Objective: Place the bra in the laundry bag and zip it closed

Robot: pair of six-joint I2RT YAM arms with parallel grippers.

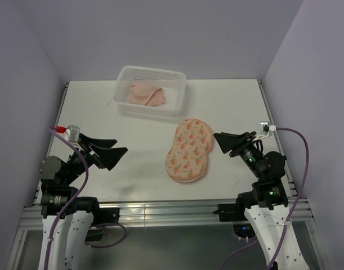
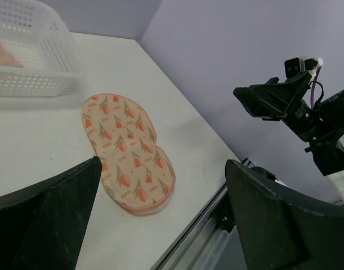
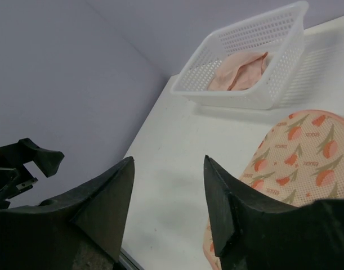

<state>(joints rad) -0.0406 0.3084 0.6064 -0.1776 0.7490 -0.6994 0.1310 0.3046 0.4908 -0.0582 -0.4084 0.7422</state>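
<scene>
The pale pink bra (image 1: 147,94) lies crumpled inside the white mesh basket (image 1: 177,99) at the back of the table; it also shows in the right wrist view (image 3: 239,71). The laundry bag (image 1: 189,150), a peanut-shaped peach pouch with orange print, lies flat and shut on the table right of centre, also in the left wrist view (image 2: 126,151) and the right wrist view (image 3: 295,152). My left gripper (image 1: 114,147) is open and empty, held above the table left of the bag. My right gripper (image 1: 221,139) is open and empty, just right of the bag.
The basket (image 2: 42,53) stands at the back centre. Lilac walls close in the table on the left, back and right. A metal rail (image 1: 160,212) runs along the near edge. The table (image 1: 228,107) is white.
</scene>
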